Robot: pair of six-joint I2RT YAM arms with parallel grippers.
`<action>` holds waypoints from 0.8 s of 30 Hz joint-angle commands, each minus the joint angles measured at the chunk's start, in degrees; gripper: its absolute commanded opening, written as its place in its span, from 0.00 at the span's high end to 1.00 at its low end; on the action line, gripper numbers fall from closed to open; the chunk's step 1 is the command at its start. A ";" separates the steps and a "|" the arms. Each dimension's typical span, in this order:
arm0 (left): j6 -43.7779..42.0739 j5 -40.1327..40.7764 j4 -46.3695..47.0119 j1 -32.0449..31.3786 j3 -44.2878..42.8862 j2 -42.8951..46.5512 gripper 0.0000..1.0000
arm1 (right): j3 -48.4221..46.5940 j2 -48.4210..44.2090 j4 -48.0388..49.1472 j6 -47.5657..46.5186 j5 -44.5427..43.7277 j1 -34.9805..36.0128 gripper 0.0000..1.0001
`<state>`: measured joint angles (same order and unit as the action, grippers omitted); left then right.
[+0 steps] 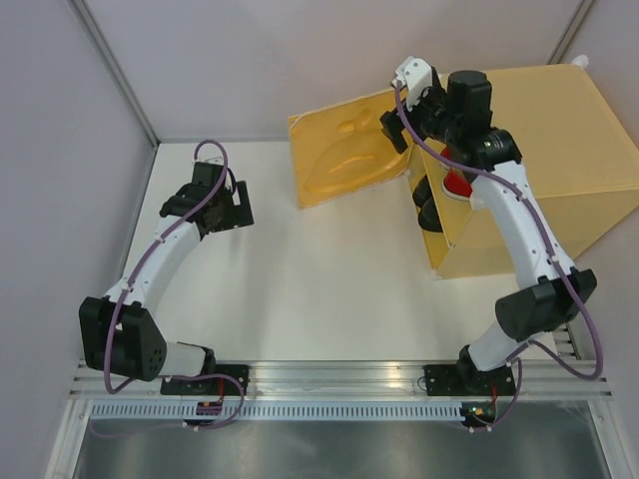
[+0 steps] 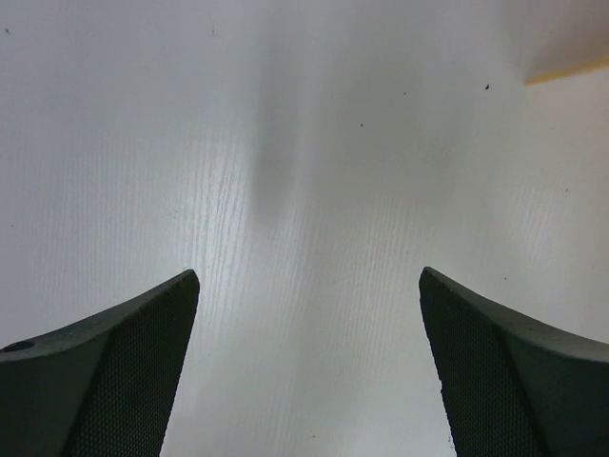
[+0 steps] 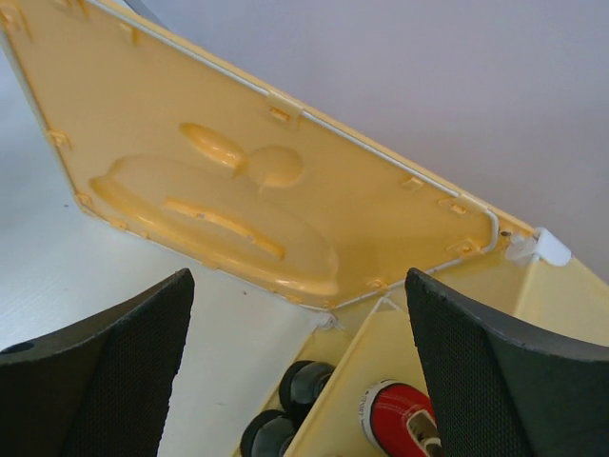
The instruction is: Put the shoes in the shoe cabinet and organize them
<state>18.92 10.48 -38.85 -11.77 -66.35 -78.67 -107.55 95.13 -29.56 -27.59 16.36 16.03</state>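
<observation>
Hovering by the open door (image 3: 219,181) of the cabinet (image 1: 559,150), right gripper (image 3: 300,286) released, empty; left gripper (image 2: 309,286) likewise. Red sneaker (image 3: 400,419) sits inside, black shoes (image 3: 290,405) at the opening. Risk: protruding toes could block the door.

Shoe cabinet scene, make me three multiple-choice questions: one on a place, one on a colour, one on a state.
1. The left fingers are:
A) inside the cabinet
B) over bare table
C) resting on a shoe

2. The white-rimmed shoe toe is:
A) blue
B) green
C) red

3. The door of the shoe cabinet is:
A) swung open
B) shut
C) lying flat on the floor

Answers:
1. B, since the left wrist view shows only white table below them.
2. C, since its cap is plainly red in the right wrist view.
3. A, since the top view shows the door standing out to the side of the opening.
</observation>
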 commanded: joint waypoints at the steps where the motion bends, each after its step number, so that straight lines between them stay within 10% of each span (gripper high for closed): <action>1: -1.78 -2.30 2.99 -0.45 0.34 2.56 0.01 | 6.62 -10.81 3.45 3.41 6.49 0.14 0.05; 24: -0.11 -3.28 1.76 -5.19 -0.19 10.54 0.09 | 35.56 -46.88 20.43 34.45 -9.23 0.14 0.02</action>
<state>18.96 5.89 -37.26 -17.06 -66.63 -74.50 -73.19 50.00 -12.38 1.32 14.37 16.14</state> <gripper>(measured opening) 0.900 0.976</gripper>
